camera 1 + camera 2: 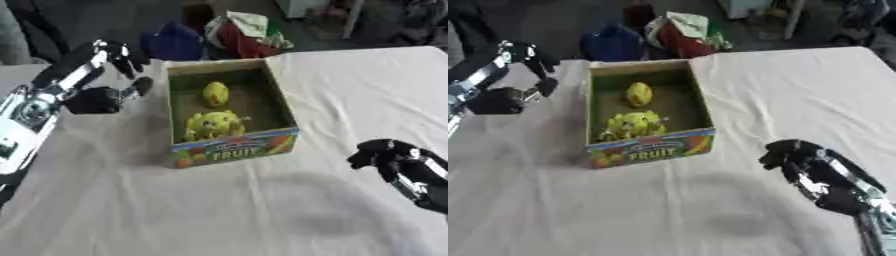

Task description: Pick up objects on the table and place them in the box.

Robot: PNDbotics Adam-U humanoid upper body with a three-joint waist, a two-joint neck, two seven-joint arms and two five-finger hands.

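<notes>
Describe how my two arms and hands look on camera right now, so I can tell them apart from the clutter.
The left arm is silver metal with black joint housings and ends in a black left hand. The right arm is black with glossy silver patches along its forearm, ending in a black right hand. No loose cables show on either.

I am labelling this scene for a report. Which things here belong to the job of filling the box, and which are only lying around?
Belonging to the job:
- cardboard fruit box
- small yellow object inside it
- larger yellow toy inside it
- left hand, beside the box
- right hand, low on the cloth

Only lying around:
- white tablecloth
- blue bag and red bag behind the table
</notes>
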